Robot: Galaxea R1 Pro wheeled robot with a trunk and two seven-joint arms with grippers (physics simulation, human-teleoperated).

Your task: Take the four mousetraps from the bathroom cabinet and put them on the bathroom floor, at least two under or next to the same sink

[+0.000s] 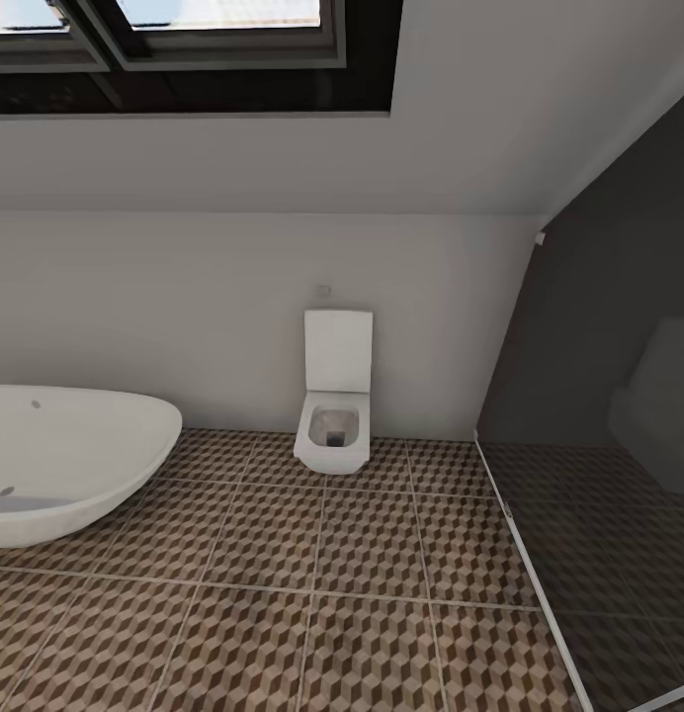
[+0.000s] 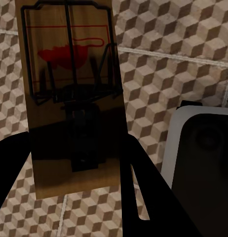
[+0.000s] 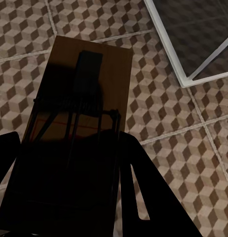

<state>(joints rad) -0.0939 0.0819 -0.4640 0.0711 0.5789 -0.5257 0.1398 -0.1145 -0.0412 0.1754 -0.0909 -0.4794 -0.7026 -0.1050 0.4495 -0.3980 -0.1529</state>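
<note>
Fingers (image 2: 74, 197) on our left hold a trap (image 2: 69, 89); right fingers (image 3: 69, 197) hold another trap (image 3: 79, 113). We should find the sink, then lay both flat on the floor (image 1: 312, 593).

A square white toilet (image 1: 334, 407) hangs on the pale grey back wall (image 1: 184, 297), its lid raised against the wall. Left of the toilet, the rounded end of a white oval bathtub (image 1: 65, 460) stands on the floor (image 1: 312, 603), whose large square tiles carry a brown, beige and white cube pattern with pale grout lines. Above the toilet the ceiling slopes, and dark-framed skylights (image 1: 213, 30) let in daylight. Right of the toilet, a dark glass partition (image 1: 609, 415) rises from a pale strip on the tiles.
</note>
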